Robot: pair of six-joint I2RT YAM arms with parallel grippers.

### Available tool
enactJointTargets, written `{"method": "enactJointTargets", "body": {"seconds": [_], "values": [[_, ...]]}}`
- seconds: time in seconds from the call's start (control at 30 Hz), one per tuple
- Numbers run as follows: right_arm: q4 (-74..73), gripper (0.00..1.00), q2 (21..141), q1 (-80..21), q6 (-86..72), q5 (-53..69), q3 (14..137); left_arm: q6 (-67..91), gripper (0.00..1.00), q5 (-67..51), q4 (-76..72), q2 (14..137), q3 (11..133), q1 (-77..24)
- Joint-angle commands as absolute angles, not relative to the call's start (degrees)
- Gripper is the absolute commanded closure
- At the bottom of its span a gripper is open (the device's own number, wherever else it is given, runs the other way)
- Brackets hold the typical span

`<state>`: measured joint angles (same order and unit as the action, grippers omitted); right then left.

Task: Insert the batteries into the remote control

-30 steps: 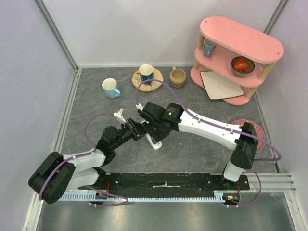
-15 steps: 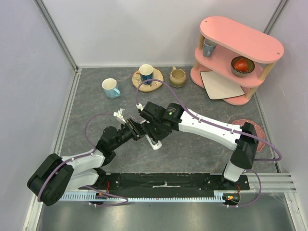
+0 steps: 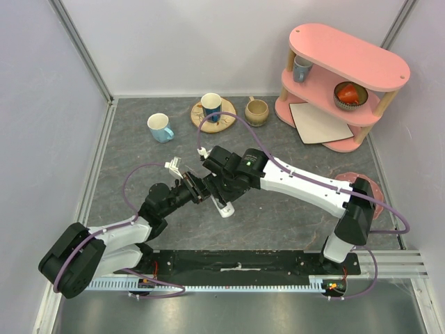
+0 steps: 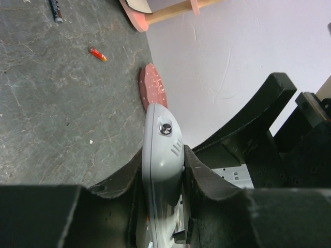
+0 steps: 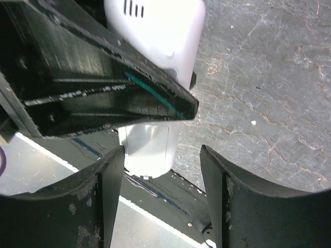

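- The remote control [image 4: 162,155] is clamped edge-on between the two black fingers [image 4: 128,178] of the left pincer [image 4: 163,157], which is closed tight against its flat sides; its rounded white end sticks out past the fingertips.
- In the overhead view the left pincer [image 3: 197,186] is seen near the middle of the desk [image 3: 125,153], with one end of the remote control [image 3: 224,207] showing below the right arm's wrist.
- The right pincer [image 5: 161,155] is seen with its jaws well apart and nothing held between them; the near end of the remote control [image 5: 149,150] lies just beside its left finger [image 5: 106,201].
- A black finger of the left pincer is seen crossing the remote control's white body in the right wrist view.
- A red battery [image 4: 97,53] is seen lying on the desk, well apart from the remote control.
- A dark grey battery [image 4: 55,10] is seen farther off, cut by the upper edge of the left wrist view.
- A red disc [image 4: 153,93] is seen flat on the desk near the wall, and a pink shelf [image 3: 341,76] stands in the far right corner.
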<state>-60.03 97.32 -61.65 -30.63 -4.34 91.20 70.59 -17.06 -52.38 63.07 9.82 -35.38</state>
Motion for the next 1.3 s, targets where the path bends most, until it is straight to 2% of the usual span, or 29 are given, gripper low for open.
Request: {"method": "enactJointTargets", "body": {"seconds": [0.0, 0.3, 0.4, 0.53, 0.7, 0.83, 1.03, 1.27], "values": [[-55.7, 0.32, 94.4, -61.3, -31.4, -3.9, 92.5, 70.6, 0.98, -19.4, -56.4, 61.9, 12.1, -36.2], [-52.6, 0.27, 90.3, -61.2, -32.4, -6.8, 93.4, 71.0, 0.98, -19.6, -56.8, 62.9, 12.3, -36.2], [-45.3, 0.27, 83.6, -60.9, -33.5, -7.7, 87.0, 71.5, 0.98, -19.6, -56.9, 62.7, 12.5, -36.2], [-32.8, 0.22, 71.3, -59.4, -36.9, -4.7, 71.5, 72.3, 0.98, -20.8, -57.9, 62.8, 12.7, -36.2], [-18.8, 0.16, 59.8, -58.1, -39.9, -0.1, 55.1, 75.9, 0.98, -23.6, -65.9, 65.6, 12.5, -35.9], [-12.0, 0.13, 54.1, -56.9, -41.9, 4.2, 47.5, 79.3, 0.98, -26.8, -73.2, 68.6, 12.2, -35.8], [-3.2, 0.11, 51.8, -54.1, -46.3, 12.2, 41.0, 80.2, 0.98, -28.8, -74.4, 70.0, 13.4, -35.9], [2.7, 0.12, 54.0, -53.2, -48.3, 17.4, 38.2, 77.5, 0.98, -28.5, -67.7, 66.7, 14.7, -35.9]]}}
